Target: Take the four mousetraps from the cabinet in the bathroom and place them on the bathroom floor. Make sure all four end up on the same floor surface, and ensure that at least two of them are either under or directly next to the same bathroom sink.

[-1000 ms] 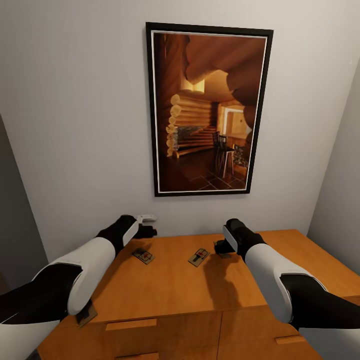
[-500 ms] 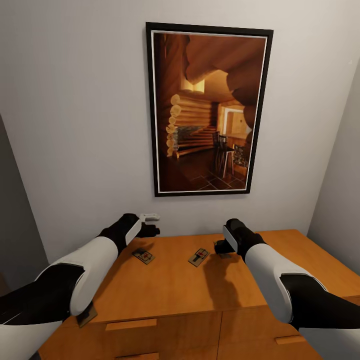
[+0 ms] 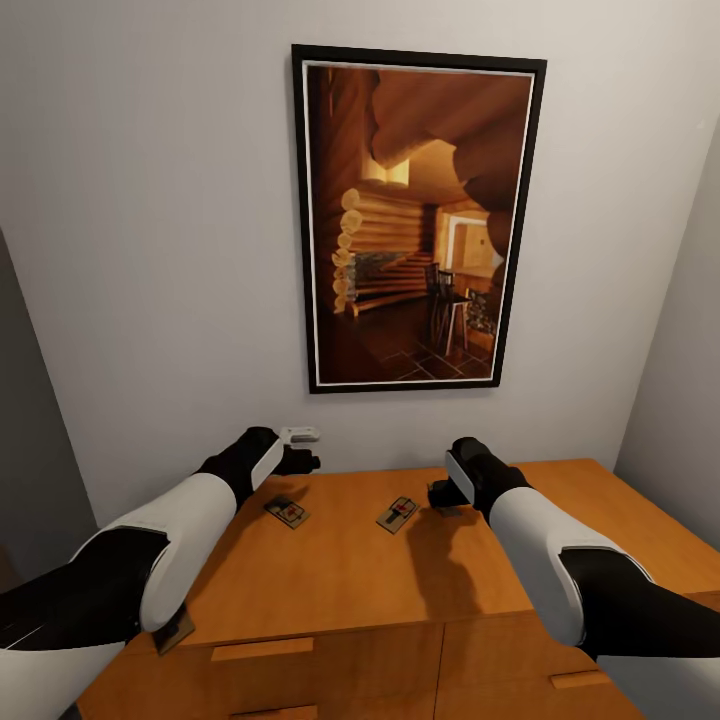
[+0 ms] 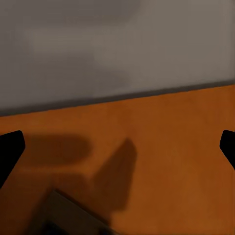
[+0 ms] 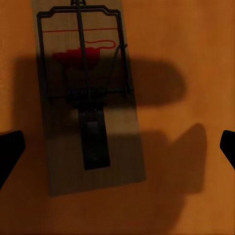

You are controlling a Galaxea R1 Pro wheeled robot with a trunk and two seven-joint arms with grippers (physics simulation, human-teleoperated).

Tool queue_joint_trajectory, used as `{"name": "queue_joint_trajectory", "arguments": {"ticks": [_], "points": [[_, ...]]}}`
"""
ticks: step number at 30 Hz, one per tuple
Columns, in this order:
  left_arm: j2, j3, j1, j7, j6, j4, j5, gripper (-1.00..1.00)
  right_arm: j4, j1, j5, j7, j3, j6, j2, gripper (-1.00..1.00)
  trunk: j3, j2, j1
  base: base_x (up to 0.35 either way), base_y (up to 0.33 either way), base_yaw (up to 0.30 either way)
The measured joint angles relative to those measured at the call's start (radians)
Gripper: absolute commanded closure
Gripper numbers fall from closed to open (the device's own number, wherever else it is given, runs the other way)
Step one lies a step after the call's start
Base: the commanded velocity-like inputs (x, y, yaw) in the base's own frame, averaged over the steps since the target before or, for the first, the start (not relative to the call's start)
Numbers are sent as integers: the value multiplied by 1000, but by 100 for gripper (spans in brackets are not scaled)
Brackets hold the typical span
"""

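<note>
Smooth orange wood cabinet (image 3: 350, 570) bears flat rectangular mousetraps (image 3: 396, 514); both end effectors hover spread wide.

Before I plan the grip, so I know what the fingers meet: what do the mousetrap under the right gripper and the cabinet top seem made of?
The mousetrap looks like a flat, matte pale-wood slab carrying a dark, probably metal, wire bar and spring. The cabinet top looks like smooth orange-brown wood or veneer with a satin finish; faint grain shows.
</note>
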State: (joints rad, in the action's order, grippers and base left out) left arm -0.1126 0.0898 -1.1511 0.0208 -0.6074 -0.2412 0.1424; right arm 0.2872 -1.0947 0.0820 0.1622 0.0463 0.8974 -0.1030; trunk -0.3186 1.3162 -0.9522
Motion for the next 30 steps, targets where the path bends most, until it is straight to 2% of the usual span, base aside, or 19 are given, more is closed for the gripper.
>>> {"name": "queue_joint_trajectory", "arguments": {"ticks": [30], "points": [[0,0,0,1,0,2,0,-100,0,0,-5,-31,1,0,4,-100,0,0,0,0,0,0]]}}
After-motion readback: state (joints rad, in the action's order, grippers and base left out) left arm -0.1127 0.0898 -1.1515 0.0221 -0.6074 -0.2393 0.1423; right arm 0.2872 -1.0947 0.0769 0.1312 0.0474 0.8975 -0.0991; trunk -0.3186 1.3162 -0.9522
